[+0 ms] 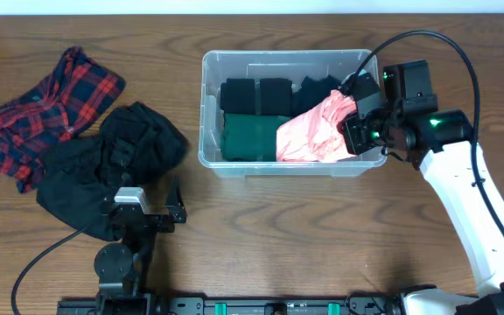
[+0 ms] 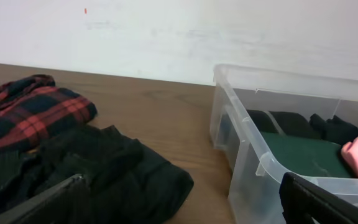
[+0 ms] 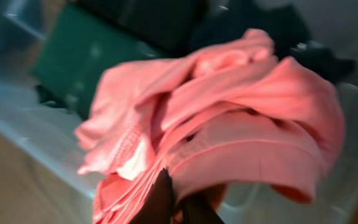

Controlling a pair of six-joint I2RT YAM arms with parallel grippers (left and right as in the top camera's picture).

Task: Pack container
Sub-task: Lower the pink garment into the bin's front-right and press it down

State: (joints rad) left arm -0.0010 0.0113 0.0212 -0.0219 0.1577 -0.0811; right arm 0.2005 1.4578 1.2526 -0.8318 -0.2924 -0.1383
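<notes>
Overhead view is showing the container (image 1: 206,105) sitting on the table (image 1: 278,236), in the middle and toward the far side. The right gripper (image 1: 357,118) is hanging over the right end of the container. Its two fingers are pinching shut on a pink cloth (image 1: 313,131). The pink cloth is drooping into the right part of the box and lying partly over a green cloth (image 1: 248,136). Black folded cloths (image 1: 256,94) are lying along the far wall inside.

The left gripper (image 1: 147,210) is waiting on the near left side, with its fingers spread wide and nothing between them. It is sitting at the near edge of a black jacket (image 1: 112,162). A red checked shirt (image 1: 51,109) is lying further left.

I am guessing the container is light and stiff, with smooth walls that are slippery. So the thick rim is looking like the best place to grab it. The clothes are looking soft and floppy, so pinching a bunched-up fold is probably working best. The jacket is looking bulky and may be needing a deeper grab.
</notes>
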